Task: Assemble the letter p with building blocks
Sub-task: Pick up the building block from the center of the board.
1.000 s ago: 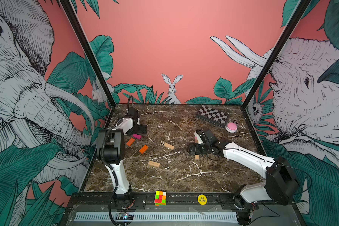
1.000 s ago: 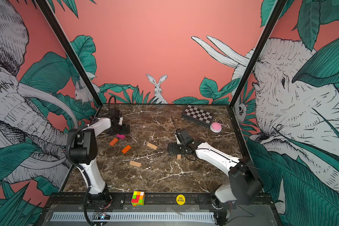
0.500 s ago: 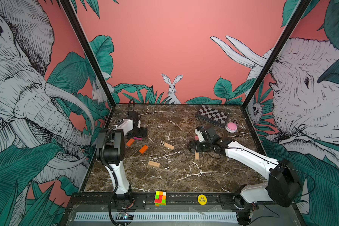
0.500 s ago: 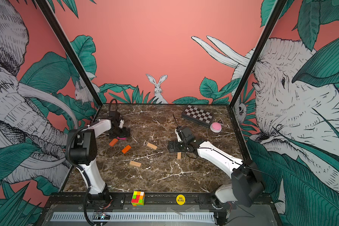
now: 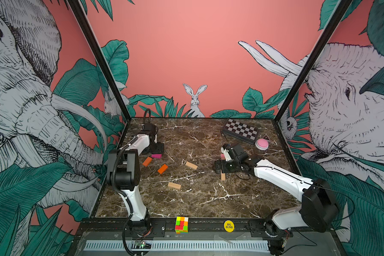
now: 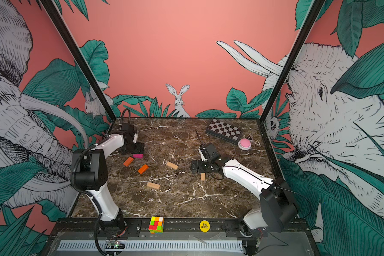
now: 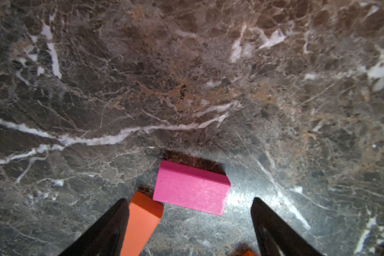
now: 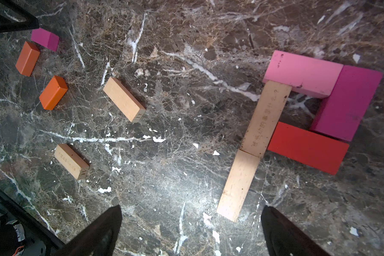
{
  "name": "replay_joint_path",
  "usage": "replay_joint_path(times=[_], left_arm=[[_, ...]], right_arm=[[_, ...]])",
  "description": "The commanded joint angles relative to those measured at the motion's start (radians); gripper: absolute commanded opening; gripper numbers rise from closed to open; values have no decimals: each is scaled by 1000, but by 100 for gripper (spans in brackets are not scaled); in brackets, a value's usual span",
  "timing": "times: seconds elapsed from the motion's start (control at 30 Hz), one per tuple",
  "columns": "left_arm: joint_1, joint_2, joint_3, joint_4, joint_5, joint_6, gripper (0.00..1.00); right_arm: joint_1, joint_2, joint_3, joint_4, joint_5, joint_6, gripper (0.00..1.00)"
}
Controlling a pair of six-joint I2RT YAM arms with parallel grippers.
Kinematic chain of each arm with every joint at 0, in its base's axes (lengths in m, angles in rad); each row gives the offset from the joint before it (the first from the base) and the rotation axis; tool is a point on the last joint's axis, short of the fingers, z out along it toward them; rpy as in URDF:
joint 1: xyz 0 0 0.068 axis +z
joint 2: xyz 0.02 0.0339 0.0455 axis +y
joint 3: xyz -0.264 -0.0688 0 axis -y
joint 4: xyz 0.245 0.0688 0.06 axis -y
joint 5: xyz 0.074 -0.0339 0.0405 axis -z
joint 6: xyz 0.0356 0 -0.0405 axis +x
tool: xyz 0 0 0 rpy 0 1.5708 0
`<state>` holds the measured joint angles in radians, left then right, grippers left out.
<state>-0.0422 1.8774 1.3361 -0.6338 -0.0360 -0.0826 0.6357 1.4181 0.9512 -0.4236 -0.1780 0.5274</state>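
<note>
High frontal stereo pair; wrist close-ups downward.

Robot lab test cell. Evidence: left arm (image 5: 138, 141) and right arm (image 5: 279, 177) bolted to a black rail (image 5: 204, 225). Marble-print table (image 5: 197, 199) boxed in by frame posts (image 5: 98, 55) and printed jungle walls (image 5: 186, 55). Bare circuit board (image 5: 140, 243) up front. Blocks (image 5: 191, 165) scattered as props.

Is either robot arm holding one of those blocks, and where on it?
Nothing is held. The left fingers stand apart by the magenta block, not gripping it; the right fingers are open above a light wooden block, not gripping it.
</note>
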Motion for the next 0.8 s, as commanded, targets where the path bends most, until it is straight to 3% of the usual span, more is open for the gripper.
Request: replay_joint_path(times=[0.0, 0.43, 0.77], left_arm=[[5, 23, 30, -44, -15, 0, 84], [-11, 84, 60, -75, -2, 19, 81], [-58, 72, 32, -79, -17, -31, 65]], right_arm=[[-4, -21, 17, 0, -9, 2, 99], [-4, -36, -14, -4, 20, 19, 99], [-5, -24, -5, -6, 29, 25, 99]])
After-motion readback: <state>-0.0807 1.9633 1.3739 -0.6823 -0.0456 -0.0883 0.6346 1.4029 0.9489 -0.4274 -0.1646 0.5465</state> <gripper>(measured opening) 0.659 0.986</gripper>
